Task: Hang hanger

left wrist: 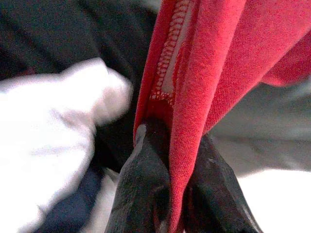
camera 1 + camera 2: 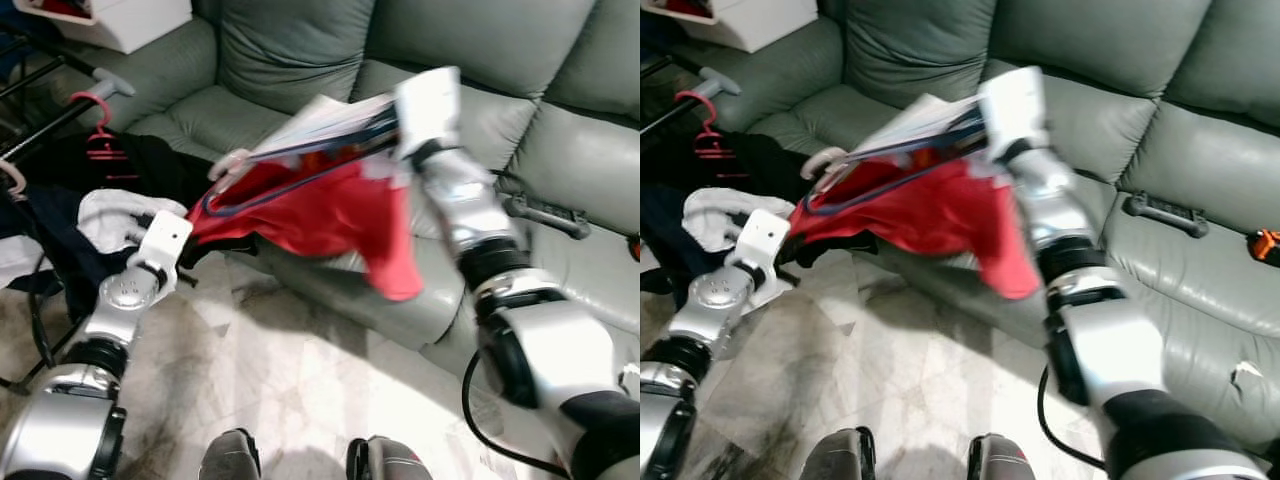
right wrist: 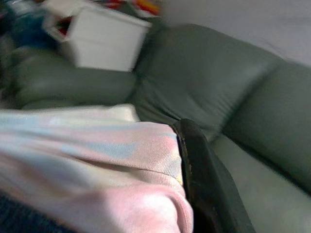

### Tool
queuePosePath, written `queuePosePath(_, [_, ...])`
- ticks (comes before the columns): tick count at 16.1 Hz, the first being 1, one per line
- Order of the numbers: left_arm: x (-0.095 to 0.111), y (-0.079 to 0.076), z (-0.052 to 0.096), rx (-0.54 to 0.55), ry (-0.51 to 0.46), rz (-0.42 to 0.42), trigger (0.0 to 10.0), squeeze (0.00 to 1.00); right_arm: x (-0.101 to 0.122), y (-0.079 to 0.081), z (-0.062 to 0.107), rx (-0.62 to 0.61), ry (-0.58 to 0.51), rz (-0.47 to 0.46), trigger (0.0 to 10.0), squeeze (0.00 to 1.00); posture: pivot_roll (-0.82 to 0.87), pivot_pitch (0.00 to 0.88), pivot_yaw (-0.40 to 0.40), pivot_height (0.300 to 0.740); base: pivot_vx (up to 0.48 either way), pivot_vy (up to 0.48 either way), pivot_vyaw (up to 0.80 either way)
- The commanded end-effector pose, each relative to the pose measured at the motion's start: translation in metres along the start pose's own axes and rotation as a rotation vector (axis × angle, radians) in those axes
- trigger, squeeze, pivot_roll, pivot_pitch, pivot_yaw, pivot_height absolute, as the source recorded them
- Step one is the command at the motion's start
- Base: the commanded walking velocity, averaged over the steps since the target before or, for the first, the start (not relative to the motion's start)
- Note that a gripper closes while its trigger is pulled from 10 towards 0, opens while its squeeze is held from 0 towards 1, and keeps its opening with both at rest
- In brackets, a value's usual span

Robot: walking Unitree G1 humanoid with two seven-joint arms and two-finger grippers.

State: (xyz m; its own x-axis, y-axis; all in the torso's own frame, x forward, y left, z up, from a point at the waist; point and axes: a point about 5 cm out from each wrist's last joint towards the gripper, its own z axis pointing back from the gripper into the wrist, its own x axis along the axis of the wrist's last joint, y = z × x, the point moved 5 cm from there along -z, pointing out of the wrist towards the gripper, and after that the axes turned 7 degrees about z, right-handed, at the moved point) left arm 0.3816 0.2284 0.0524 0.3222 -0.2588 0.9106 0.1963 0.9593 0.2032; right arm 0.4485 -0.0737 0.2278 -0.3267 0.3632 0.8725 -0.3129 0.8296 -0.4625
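The red garment (image 2: 320, 215) stretched between both grippers in front of the sofa (image 2: 560, 160), its long axis running from low left to high right. The left gripper (image 1: 170, 194) pinched its red hem tight. The right gripper (image 3: 187, 160) clamped its pale striped edge. The rail with the red hanger (image 2: 100, 135) stood left of the sofa, nearer the left arm.

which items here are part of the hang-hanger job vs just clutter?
Job:
- red garment, stretched between both grippers
- left gripper, shut on its hem
- right gripper, at the garment's pale upper part
- pink hanger on the black rack

Clutter:
- grey sofa
- white bin
- black handle-like item on the seat
- white cloth
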Motion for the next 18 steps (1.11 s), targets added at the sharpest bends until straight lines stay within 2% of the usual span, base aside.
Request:
queuePosePath(1, [-0.011, 0.003, 0.003, 0.021, 0.039, 0.11, 0.0, 0.0, 0.013, -0.001, 0.0, -0.001, -0.06, 0.017, 0.0, 0.0, -0.05, 0.08, -0.02, 0.74, 0.0, 0.0, 0.0])
queuePosePath(2, [-0.004, -0.012, 0.001, -0.023, 0.015, 0.133, 0.0, 0.0, 0.012, 0.013, 0.0, 0.041, -0.062, 0.014, 0.0, 0.0, -0.05, 0.08, -0.02, 0.74, 0.0, 0.0, 0.0])
queuePosePath(3, [-0.004, -0.012, 0.001, -0.023, 0.015, 0.133, 0.0, 0.0, 0.012, 0.013, 0.0, 0.041, -0.062, 0.014, 0.0, 0.0, -0.05, 0.08, -0.02, 0.74, 0.0, 0.0, 0.0])
queuePosePath(4, [0.016, -0.056, 0.0, -0.164, -0.054, 0.21, 1.1, 0.0, 0.003, 0.059, 0.006, 0.219, -0.053, -0.022, 0.0, 0.0, -0.05, 0.082, -0.021, 0.74, 0.0, 0.0, 0.0])
queuePosePath(5, [0.024, -0.074, 0.002, -0.227, -0.078, 0.249, 1.7, 0.0, -0.002, 0.079, 0.013, 0.309, -0.048, -0.034, 0.0, 0.0, -0.05, 0.082, -0.021, 0.74, 0.0, 0.0, 0.0])
queuePosePath(6, [0.035, -0.096, 0.005, -0.317, -0.104, 0.3, 2.0, 0.0, -0.011, 0.106, 0.026, 0.439, -0.031, -0.056, 0.0, 0.0, -0.05, 0.082, -0.02, 0.74, 0.0, 0.0, 0.0])
queuePosePath(7, [0.039, -0.104, 0.006, -0.351, -0.11, 0.318, 3.4, 0.0, -0.016, 0.119, 0.035, 0.505, -0.021, -0.061, 0.0, 0.0, -0.05, 0.083, -0.018, 0.74, 0.0, 0.0, 0.0])
queuePosePath(8, [0.044, -0.109, 0.008, -0.376, -0.113, 0.316, 3.6, 0.0, -0.021, 0.136, 0.048, 0.588, -0.008, -0.085, 0.0, 0.0, -0.05, 0.083, -0.015, 0.74, 0.0, 0.0, 0.0])
queuePosePath(9, [0.05, -0.11, 0.008, -0.379, -0.124, 0.336, 3.7, 0.0, -0.022, 0.156, 0.065, 0.7, -0.003, -0.136, 0.0, 0.0, -0.05, 0.083, -0.015, 0.74, 0.0, 0.0, 0.0])
queuePosePath(10, [0.053, -0.108, 0.007, -0.371, -0.125, 0.342, 3.6, 0.0, -0.02, 0.168, 0.077, 0.78, -0.019, -0.134, 0.0, 0.0, -0.05, 0.083, -0.014, 0.74, 0.0, 0.0, 0.0])
queuePosePath(11, [0.055, -0.105, 0.007, -0.36, -0.125, 0.345, 2.8, 0.0, -0.02, 0.182, 0.094, 0.885, -0.026, -0.123, 0.0, 0.0, -0.05, 0.083, -0.014, 0.74, 0.0, 0.0, 0.0])
queuePosePath(12, [0.056, -0.101, 0.008, -0.345, -0.119, 0.342, 2.6, 0.0, -0.024, 0.195, 0.115, 0.991, -0.024, -0.089, 2.2, 0.0, -0.05, 0.083, -0.015, 0.74, 0.0, 0.0, 0.0])
queuePosePath(13, [0.053, -0.096, 0.011, -0.335, -0.108, 0.323, 2.4, 0.0, -0.041, 0.19, 0.113, 0.935, 0.023, -0.005, 10.0, 0.0, -0.04, 0.084, -0.015, 0.74, 0.0, 0.0, 0.0])
queuePosePath(14, [0.052, -0.094, 0.012, -0.332, -0.101, 0.318, 2.5, 0.0, -0.048, 0.182, 0.108, 0.87, 0.058, 0.0, 10.0, 0.04, -0.04, 0.086, -0.016, 0.74, 0.0, 0.0, 0.0])
queuePosePath(15, [0.049, -0.091, 0.014, -0.321, -0.088, 0.303, 2.4, 0.0, -0.054, 0.166, 0.103, 0.782, 0.079, -0.01, 10.0, 1.0, -0.04, 0.09, -0.017, 0.74, 0.0, 0.0, 0.0])
queuePosePath(16, [0.046, -0.085, 0.014, -0.296, -0.074, 0.298, 1.7, 0.0, -0.056, 0.144, 0.106, 0.714, 0.046, 0.102, 10.0, 1.0, -0.04, 0.09, -0.017, 0.74, 0.0, 0.0, 0.0])
queuePosePath(17, [0.044, -0.082, 0.014, -0.279, -0.068, 0.295, 1.3, 0.0, -0.056, 0.134, 0.109, 0.694, 0.024, 0.167, 10.0, 1.0, -0.04, 0.093, -0.018, 0.74, 0.0, 0.0, 0.0])
queuePosePath(18, [0.043, -0.078, 0.013, -0.259, -0.061, 0.299, 1.5, 0.0, -0.057, 0.128, 0.116, 0.709, 0.01, 0.212, 10.0, 1.0, -0.05, 0.096, -0.015, 0.74, 0.0, 0.0, 0.0])
